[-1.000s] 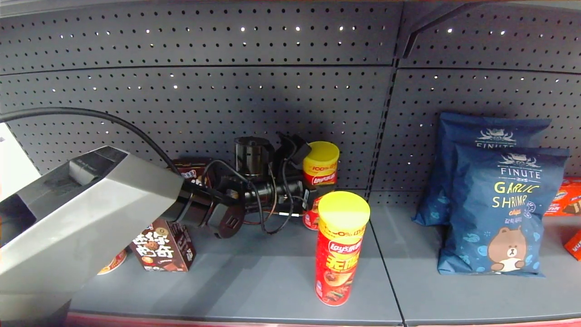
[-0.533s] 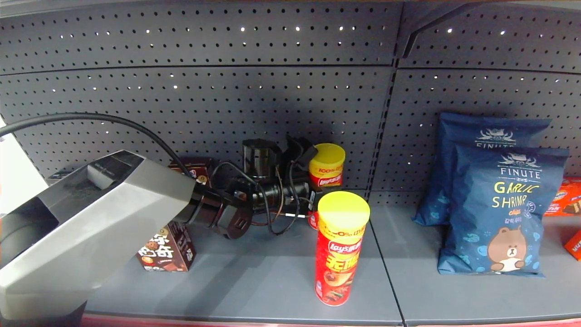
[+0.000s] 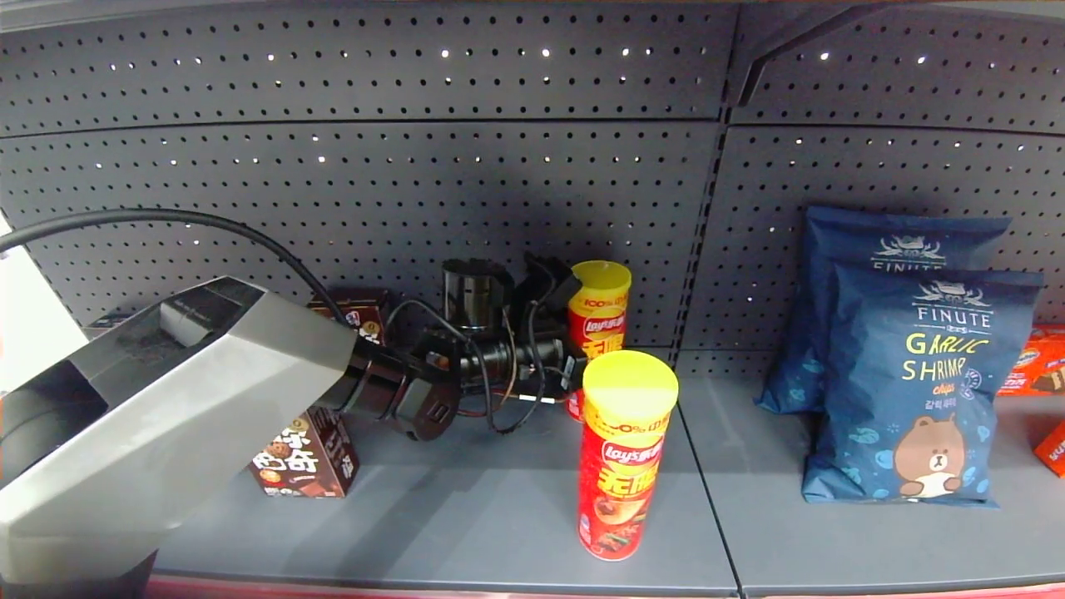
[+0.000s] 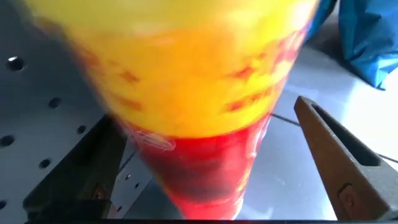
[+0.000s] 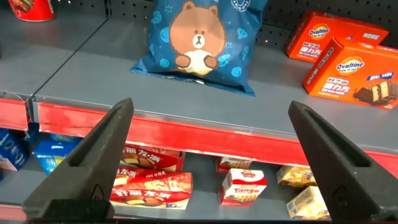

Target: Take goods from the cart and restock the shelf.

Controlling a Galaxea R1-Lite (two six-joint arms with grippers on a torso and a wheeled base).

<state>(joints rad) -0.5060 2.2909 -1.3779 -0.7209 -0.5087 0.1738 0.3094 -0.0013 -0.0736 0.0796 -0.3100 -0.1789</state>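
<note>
Dark grey perforated back panel (image 3: 333,166), laid in horizontal strips, with pinpoints of light (image 3: 545,52) through the upper rows of holes. Vertical upright (image 3: 707,233) dividing two bays, right of centre. Flat grey shelf deck (image 3: 466,507) in two sections, joined at a seam (image 3: 707,491) below the upright. Red front rail (image 5: 249,135) along the deck's edge. Slanted dark bracket (image 3: 797,53) at upper right.

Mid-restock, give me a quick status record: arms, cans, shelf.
Left gripper: at the back of the shelf, around the rear chip can
Rear chip can: about upright, behind the front chip can
Front chip can: standing near the shelf front
Right gripper: open, empty, low, facing the red shelf edge
Neighbours: cookie box on the left, blue shrimp chip bags on the right
</note>
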